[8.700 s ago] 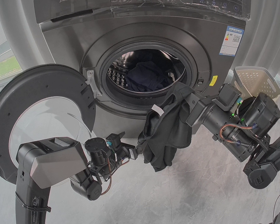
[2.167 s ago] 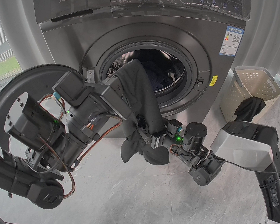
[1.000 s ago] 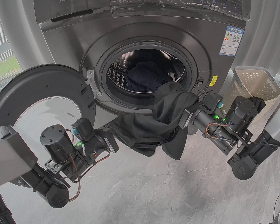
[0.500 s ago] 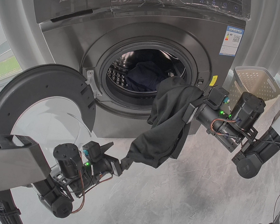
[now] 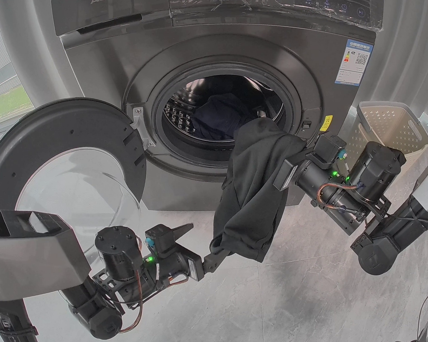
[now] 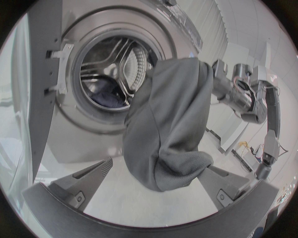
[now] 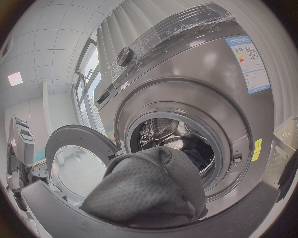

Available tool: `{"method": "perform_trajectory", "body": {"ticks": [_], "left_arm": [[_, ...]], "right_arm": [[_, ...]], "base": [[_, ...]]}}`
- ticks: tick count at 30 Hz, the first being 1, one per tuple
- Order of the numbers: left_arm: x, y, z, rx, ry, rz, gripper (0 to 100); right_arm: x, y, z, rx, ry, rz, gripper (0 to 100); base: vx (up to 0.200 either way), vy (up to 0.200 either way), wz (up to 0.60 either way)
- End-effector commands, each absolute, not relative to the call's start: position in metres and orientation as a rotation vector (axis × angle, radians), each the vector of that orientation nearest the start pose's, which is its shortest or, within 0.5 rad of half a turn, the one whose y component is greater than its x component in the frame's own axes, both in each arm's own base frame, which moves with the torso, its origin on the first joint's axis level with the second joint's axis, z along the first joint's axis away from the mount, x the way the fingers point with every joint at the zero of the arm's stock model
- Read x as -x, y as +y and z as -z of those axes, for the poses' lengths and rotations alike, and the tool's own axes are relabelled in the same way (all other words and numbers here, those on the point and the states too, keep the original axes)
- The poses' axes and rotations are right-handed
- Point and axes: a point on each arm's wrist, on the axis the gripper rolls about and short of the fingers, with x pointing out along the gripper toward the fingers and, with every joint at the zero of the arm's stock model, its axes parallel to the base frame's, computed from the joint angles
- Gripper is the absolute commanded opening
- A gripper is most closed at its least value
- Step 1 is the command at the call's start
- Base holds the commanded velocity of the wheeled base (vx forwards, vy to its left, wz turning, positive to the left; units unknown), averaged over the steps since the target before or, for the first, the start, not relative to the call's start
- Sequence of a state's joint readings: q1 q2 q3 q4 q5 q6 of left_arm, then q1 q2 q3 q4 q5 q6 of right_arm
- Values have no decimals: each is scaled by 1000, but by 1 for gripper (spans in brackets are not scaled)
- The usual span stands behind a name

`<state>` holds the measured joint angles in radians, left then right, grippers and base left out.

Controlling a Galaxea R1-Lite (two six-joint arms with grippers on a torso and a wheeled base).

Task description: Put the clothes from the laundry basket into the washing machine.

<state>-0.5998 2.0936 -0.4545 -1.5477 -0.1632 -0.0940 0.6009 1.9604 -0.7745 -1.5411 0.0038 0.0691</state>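
Observation:
A black garment [image 5: 253, 186] hangs in front of the washing machine [image 5: 264, 46], just below the right side of its open drum mouth [image 5: 220, 111]. My right gripper [image 5: 277, 163] is shut on the garment's top, its fingers buried in the cloth [image 7: 149, 186]. My left gripper [image 5: 214, 259] is at the garment's bottom hem. It is open, and the hem [image 6: 167, 124] hangs between its spread fingers [image 6: 99, 169], brushing one of them. Dark clothes [image 5: 220, 116] lie inside the drum. The laundry basket [image 5: 394, 124] stands to the machine's right.
The round door [image 5: 58, 140] is swung fully open to the left, above my left arm. Another dark piece [image 7: 288, 176] hangs over the basket's rim. Bare grey tiled floor [image 5: 261, 310] lies before the machine. A curtain hangs behind the basket.
My left gripper has moved right under the hem. The cloth, stretched leftward before, now hangs straight down. My right gripper shifted slightly left.

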Motion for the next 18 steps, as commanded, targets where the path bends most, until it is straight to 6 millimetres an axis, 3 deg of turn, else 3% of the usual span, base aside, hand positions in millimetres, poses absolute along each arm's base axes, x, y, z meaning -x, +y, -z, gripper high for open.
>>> {"method": "perform_trajectory", "body": {"ticks": [1, 4, 8, 18], "left_arm": [[-262, -189, -96, 98, 26, 768, 100], [-235, -187, -74, 52, 147, 816, 100], [-215, -178, -51, -14, 265, 836, 100], [-193, -165, -37, -98, 351, 965, 100]], "right_arm": [[-284, 204, -174, -175, -308, -613, 0], [-291, 203, -177, -182, -325, -600, 0], [-299, 206, -182, -202, -352, -583, 0], [-305, 203, -189, -211, -373, -554, 0]], "base": [[0, 0, 0], [0, 0, 0], [0, 0, 0], [0, 0, 0]]}}
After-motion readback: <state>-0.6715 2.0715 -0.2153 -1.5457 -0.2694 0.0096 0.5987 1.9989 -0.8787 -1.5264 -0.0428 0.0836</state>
